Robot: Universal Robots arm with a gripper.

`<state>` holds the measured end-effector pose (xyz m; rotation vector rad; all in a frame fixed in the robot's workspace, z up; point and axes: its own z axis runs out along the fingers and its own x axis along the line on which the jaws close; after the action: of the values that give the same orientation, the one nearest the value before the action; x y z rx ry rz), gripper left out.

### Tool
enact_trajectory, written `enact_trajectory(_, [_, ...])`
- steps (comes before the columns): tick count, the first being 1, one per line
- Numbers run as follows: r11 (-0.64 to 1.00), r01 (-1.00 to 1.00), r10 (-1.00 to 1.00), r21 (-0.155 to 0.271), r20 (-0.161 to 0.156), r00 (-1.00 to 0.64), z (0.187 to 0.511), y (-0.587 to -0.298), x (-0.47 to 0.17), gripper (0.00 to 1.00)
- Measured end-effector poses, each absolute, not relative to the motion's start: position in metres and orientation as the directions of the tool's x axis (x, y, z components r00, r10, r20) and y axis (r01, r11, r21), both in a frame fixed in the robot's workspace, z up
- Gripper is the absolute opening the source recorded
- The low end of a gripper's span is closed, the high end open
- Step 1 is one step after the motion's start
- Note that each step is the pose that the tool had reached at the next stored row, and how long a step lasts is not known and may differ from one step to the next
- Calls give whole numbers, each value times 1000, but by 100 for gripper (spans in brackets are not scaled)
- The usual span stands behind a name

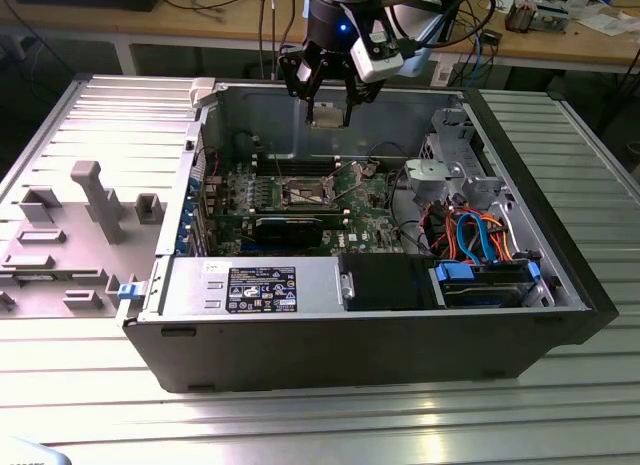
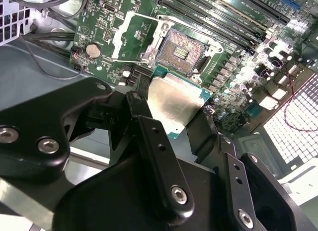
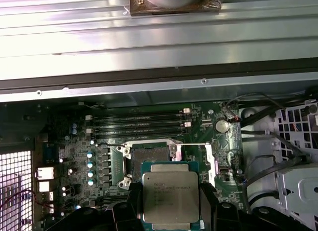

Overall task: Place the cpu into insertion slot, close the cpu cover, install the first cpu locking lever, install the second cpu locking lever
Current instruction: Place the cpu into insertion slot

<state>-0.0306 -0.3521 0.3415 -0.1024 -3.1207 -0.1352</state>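
My gripper (image 1: 328, 103) hangs above the open computer case, shut on the cpu (image 1: 328, 116), a flat square chip with a silvery top. In both wrist views the cpu (image 3: 170, 198) (image 2: 174, 104) sits between the black fingers (image 2: 149, 136), held by two opposite edges. The insertion slot (image 3: 149, 160) (image 2: 181, 49) lies open on the green board (image 1: 365, 190), its dark centre uncovered, and the chip is above it and apart from it. The cpu cover (image 2: 119, 35) is swung open beside the slot. In the exterior view the insertion slot (image 1: 303, 193) is well below the gripper.
The case walls (image 1: 300, 120) ring the board. Long memory slots (image 3: 139, 122) run beside the socket. A drive bay with blue and orange cables (image 1: 480, 235) fills the exterior view's right. A grey fixture plate (image 1: 80, 215) lies on the exterior view's left.
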Motion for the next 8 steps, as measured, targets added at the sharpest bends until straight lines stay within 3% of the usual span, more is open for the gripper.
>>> enact_trajectory(8, [994,74,72,83,19,-997,342,-352,-31,55])
